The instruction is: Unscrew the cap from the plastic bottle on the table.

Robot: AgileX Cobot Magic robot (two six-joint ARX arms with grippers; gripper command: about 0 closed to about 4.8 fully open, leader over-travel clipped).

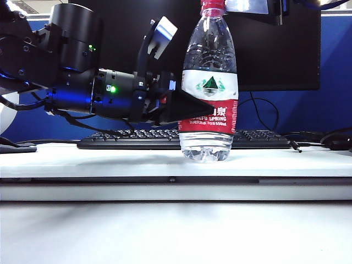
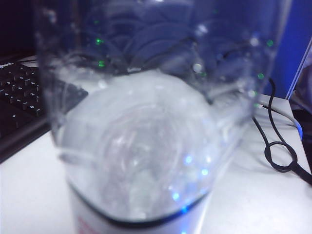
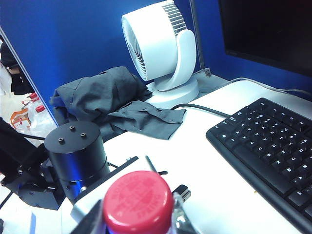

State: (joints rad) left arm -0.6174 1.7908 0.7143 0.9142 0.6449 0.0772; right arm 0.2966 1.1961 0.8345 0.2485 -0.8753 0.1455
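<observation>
The plastic bottle (image 1: pixel 209 60) stands upright on the white table (image 1: pixel 110 159) in front of the keyboard. My left gripper (image 1: pixel 204 110) reaches in from the left and is shut on the bottle at its red-and-white label. In the left wrist view the clear bottle (image 2: pixel 146 122) fills the picture and hides the fingers. The red cap (image 1: pixel 213 5) sits on the neck at the exterior view's top edge. In the right wrist view the cap (image 3: pixel 138 200) lies directly below, and my right gripper (image 3: pixel 138 223) is shut on it, with a dark finger (image 3: pixel 92 222) tight against its side.
A black keyboard (image 1: pixel 137 140) and a dark monitor (image 1: pixel 275 49) lie behind the bottle. A white fan (image 3: pixel 156 48) and crumpled grey cloth (image 3: pixel 107 102) sit at the far table end. A black cable (image 2: pixel 280 151) loops beside the bottle. The left arm's black wrist (image 3: pixel 78 151) is below the cap.
</observation>
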